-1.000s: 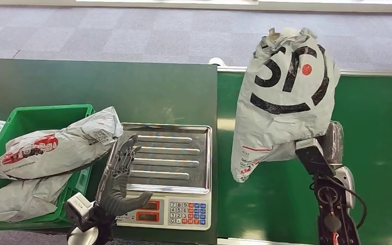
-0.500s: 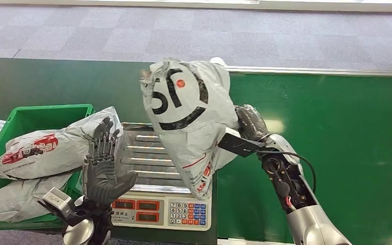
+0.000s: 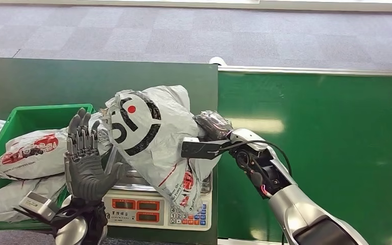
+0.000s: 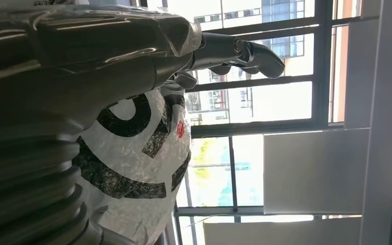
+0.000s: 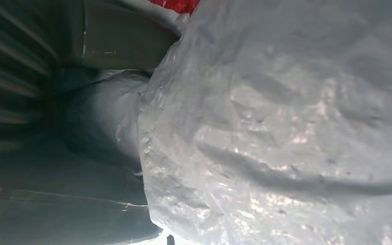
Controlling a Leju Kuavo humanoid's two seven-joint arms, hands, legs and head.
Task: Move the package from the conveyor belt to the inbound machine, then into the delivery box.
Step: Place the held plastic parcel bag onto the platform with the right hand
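A grey plastic package (image 3: 150,130) with black lettering and a red dot lies tilted over the steel pan of the scale (image 3: 158,206), the inbound machine. My right hand (image 3: 213,126) grips the package from the conveyor side, its fingers hidden in the plastic (image 5: 286,132). My left hand (image 3: 84,161) stands upright with fingers apart at the package's left side, between it and the green delivery box (image 3: 28,116). In the left wrist view the package (image 4: 132,168) sits just past the spread fingers (image 4: 245,51).
The green delivery box holds several grey mailers, one with a red logo (image 3: 35,150). The bright green conveyor belt (image 3: 332,153) runs to the right of the scale. A dark green table (image 3: 81,81) carries the scale and box.
My right arm has swung the package left from above the conveyor and lowered it onto the scale pan. My left hand has risen and turned upright beside it.
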